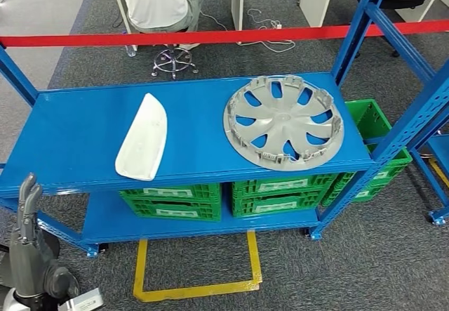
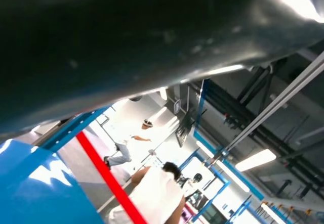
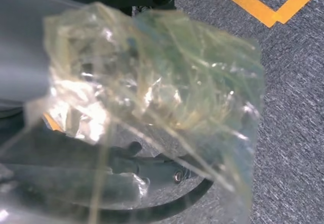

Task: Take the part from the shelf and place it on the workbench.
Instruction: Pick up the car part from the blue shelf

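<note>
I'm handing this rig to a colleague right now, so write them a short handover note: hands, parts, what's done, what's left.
Left hand: raised at the shelf's front left corner, fingers apart, holding nothing.
Right hand: its wrist view is covered by crinkled clear plastic film over grey carpet; whether it is open or shut cannot be told.
Parts: white curved part lies on the blue shelf, left of the silver wheel cover. Both untouched.
Done: nothing picked yet.
Left: grasp a part, lift it off the shelf, carry it to the workbench and set it down.

Glossy blue metal shelf (image 1: 79,135); matt white plastic part (image 1: 142,137).
</note>
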Motion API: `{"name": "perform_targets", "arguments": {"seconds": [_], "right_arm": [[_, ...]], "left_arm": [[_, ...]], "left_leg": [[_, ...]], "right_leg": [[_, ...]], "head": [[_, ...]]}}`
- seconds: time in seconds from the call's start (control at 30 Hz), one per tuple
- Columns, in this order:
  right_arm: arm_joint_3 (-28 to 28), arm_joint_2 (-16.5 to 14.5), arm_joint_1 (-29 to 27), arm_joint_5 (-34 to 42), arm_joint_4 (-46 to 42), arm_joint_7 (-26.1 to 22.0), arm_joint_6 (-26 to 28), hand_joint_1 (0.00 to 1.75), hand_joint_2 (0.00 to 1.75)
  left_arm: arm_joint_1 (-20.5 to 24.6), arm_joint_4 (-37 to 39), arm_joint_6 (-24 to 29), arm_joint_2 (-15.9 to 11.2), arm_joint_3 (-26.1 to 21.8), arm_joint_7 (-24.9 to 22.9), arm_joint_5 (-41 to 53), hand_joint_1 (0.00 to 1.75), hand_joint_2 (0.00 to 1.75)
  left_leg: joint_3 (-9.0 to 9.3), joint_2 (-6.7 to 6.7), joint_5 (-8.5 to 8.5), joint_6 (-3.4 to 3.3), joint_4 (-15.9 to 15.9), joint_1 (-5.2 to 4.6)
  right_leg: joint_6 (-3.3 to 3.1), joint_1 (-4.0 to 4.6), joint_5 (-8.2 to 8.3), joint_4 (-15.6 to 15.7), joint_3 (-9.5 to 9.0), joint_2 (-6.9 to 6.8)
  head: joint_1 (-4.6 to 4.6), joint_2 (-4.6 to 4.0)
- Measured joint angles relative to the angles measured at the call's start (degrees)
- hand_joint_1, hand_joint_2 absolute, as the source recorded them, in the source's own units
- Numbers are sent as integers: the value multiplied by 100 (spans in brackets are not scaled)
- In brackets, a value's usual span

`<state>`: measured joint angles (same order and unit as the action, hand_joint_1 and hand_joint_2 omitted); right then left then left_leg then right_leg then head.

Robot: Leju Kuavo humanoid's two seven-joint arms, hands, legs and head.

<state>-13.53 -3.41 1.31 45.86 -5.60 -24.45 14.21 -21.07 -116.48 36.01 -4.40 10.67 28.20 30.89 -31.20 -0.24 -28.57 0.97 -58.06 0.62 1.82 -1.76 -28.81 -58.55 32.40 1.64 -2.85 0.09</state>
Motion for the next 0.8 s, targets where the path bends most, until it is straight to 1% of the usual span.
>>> {"name": "perform_targets", "arguments": {"seconds": [0.37, 0.57, 0.63, 0.7, 0.77, 0.8], "right_arm": [[-43, -7, 21, 5, 22, -8, -3, 0, 0], [-91, -26, 45, 60, 91, -117, -108, 0, 0], [-113, -33, 67, 94, 159, -194, -166, 0, 0], [-156, -42, 87, 146, 230, -244, -201, 0, 0], [-227, -51, 99, 233, 283, -258, -208, 0, 0], [-274, -55, 104, 286, 304, -259, -208, 0, 0]], "left_arm": [[-63, -268, 3, -26, 1, -13, 4, 0, 0], [-89, -277, 81, -37, 2, -157, 21, 0, 0], [-97, -275, 118, -46, -3, -250, 33, 0, 87], [-100, -273, 124, -64, -40, -406, 62, 0, 87], [-100, -261, 35, -95, -132, -640, 172, 0, 0], [-100, -248, -43, -116, -197, -776, 285, 0, 0]], "left_leg": [[6, 0, 4, -4, 0, -1], [5, 0, 4, -4, 0, -1], [5, 0, 4, -4, 0, 0], [5, 0, 4, -4, 0, 0], [4, 0, 4, -4, 0, 0], [5, 0, 4, -4, 0, 0]], "right_leg": [[0, 0, 1, 0, 0, 0], [0, 0, 1, 0, 1, 0], [0, 0, 1, 0, 1, 0], [0, 0, 1, 0, 0, 0], [0, 0, 1, 0, 0, 0], [0, 0, 1, 0, 1, 0]], "head": [[1, 0], [1, 0], [2, 0], [2, 0], [1, 0], [1, 0]]}}
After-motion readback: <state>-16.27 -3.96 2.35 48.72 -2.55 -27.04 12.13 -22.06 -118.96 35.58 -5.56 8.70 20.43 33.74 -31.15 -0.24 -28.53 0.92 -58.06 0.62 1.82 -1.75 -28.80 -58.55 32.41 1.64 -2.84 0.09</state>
